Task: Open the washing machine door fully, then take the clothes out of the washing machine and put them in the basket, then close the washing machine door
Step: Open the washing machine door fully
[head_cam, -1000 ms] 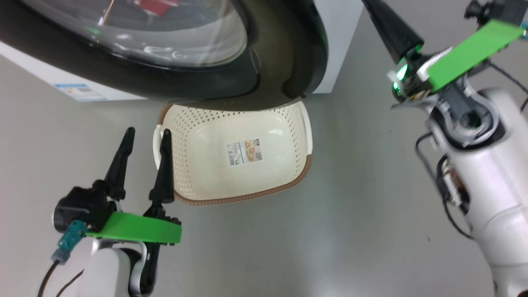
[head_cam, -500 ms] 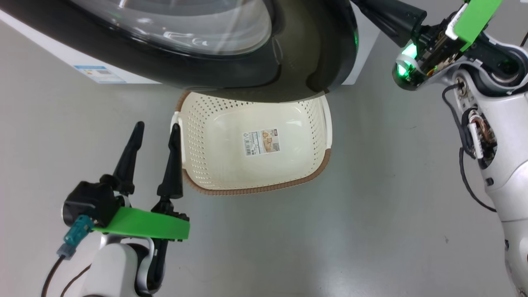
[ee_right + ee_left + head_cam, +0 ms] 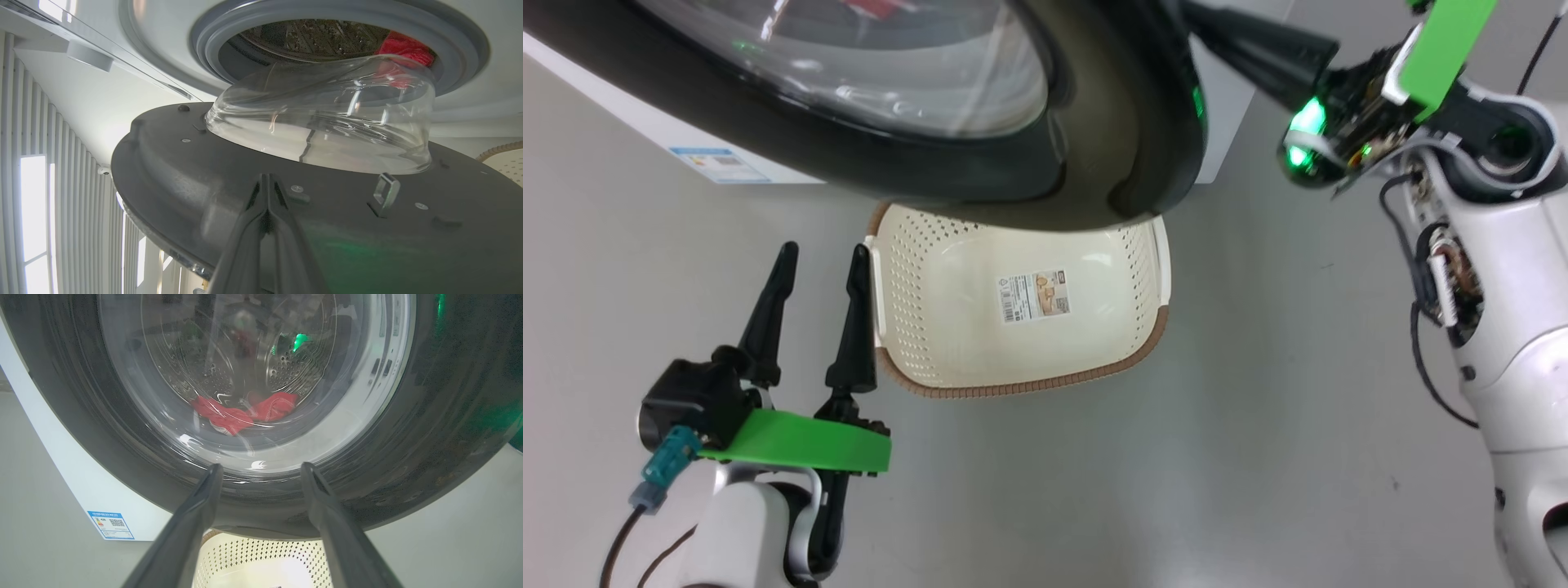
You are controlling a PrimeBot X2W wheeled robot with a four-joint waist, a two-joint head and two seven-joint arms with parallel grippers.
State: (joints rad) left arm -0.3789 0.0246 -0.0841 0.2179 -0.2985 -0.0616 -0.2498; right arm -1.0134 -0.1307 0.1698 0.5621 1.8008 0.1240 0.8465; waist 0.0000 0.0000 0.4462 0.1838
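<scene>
Door [image 3: 1127, 122] first. Where does it stand? (desk)

Part open. From the head camera I see its black rim swung out above the far end of the basket [image 3: 1021, 387]. The basket sits on the floor [image 3: 1217, 449], holding only a paper label [image 3: 1035, 296]. (me)

Pincers? (desk)

Right gripper [image 3: 266, 179] is pinched tight on nothing, fingers lying along the door's dark inner face, near the latch hook [image 3: 384, 190]. Touching or just off it, I cannot tell. Left gripper [image 3: 822, 249] is spread wide, empty, just beside the basket's left handle [image 3: 876, 269]. (me)

How will the door handle? (desk)

My judgement: stiff, hinged, some weight. The glossy outer rim looks slippery, and the glass bowl [image 3: 322, 118] is the fragile part. I would push on the dark frame at the latch side, away from the hinge, never on the glass. (me)

Clothes? (desk)

Red clothes [image 3: 224, 416] lie low in the drum [image 3: 286, 367] of the washing machine [image 3: 102, 490], seen through the glass. Soft, light, limp, I reckon. Pinch a raised fold with the wide gripper and lift it clear of the grey rubber ring [image 3: 208, 49]. The door wants more swing first. (me)
</scene>
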